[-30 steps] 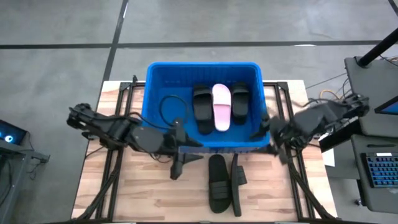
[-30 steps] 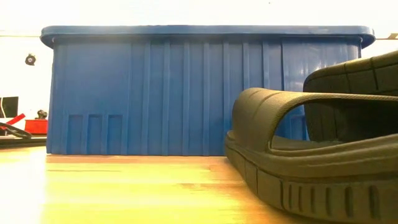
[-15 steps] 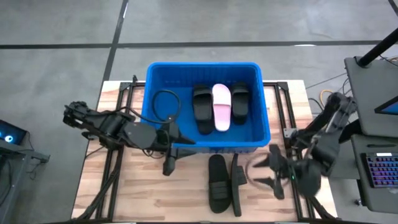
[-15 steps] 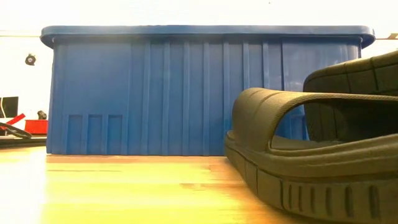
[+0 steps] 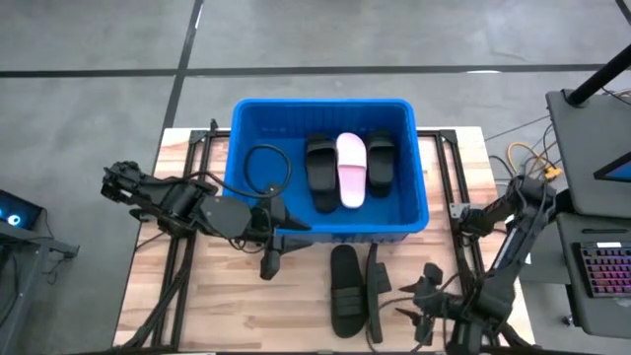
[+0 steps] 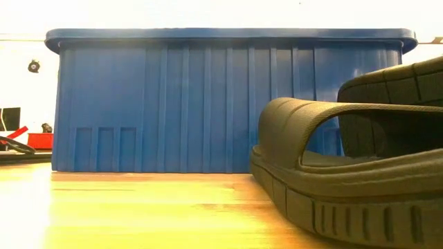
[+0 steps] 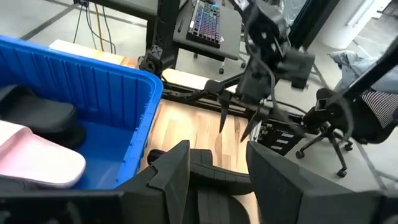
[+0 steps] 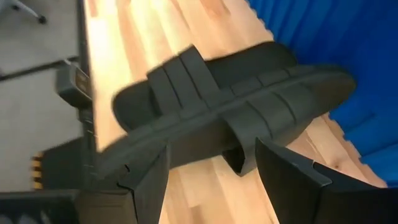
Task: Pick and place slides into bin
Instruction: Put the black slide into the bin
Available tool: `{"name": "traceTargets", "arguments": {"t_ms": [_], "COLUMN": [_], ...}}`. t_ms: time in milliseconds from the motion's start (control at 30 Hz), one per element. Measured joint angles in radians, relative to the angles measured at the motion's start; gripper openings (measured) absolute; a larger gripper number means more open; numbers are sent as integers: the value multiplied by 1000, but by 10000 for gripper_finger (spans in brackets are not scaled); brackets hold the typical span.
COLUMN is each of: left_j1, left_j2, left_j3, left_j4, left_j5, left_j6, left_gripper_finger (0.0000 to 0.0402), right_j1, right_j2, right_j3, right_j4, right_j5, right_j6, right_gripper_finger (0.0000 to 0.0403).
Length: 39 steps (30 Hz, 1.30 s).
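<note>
The blue bin [image 5: 325,163] stands at the table's far middle. It holds two black slides [image 5: 320,173] [image 5: 382,163] with a pink one [image 5: 351,170] between them. Two more black slides lie on the wood in front of the bin: one flat on its sole [image 5: 345,291], one on its edge [image 5: 375,291] beside it. My right gripper [image 5: 419,301] is open, low, just right of these two, with its fingers pointing at them [image 8: 236,106]. My left gripper [image 5: 268,261] hovers open at the bin's near left corner, nothing between its fingers [image 7: 217,180].
My left arm's black cable loop [image 5: 261,166] hangs over the bin's left part. Black frame rails [image 5: 187,266] run along both sides of the table. A desk with a keyboard [image 5: 601,271] stands off the right edge. Bare wood [image 5: 217,306] lies at the near left.
My right gripper has swung from beside the bin's right wall toward the table's near edge and gone down. It has turned to face the two slides on the wood, staying open. The slides and the bin have not moved.
</note>
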<state>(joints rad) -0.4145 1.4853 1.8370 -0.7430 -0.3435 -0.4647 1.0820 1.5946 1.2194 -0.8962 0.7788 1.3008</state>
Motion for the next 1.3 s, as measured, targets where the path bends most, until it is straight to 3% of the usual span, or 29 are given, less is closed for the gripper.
{"name": "traceTargets", "arguments": {"t_ms": [367,800,933,1100,1300], "left_j1": [0,0,0,0,0], "left_j2": [1,8,12,15,14], "left_j3": [0,-9,-9,-9,-7], "left_j4": [0,1,1,-1,-1], "left_j5": [2,-1,-1,-1,-1], "left_j6": [-28,-28,-28,-27,9], "left_gripper_finger": [144,144,144,144,144], "right_j1": [-3,-73,-109,-121,-120], "right_j2": [207,327,315,237,51], "right_j3": [0,0,0,4,59], "right_j4": [-152,-100,-97,-94,-106], "right_j5": [32,85,52,14,18], "right_j6": [162,166,154,51,-122], "right_gripper_finger": [226,218,164,34,12]}}
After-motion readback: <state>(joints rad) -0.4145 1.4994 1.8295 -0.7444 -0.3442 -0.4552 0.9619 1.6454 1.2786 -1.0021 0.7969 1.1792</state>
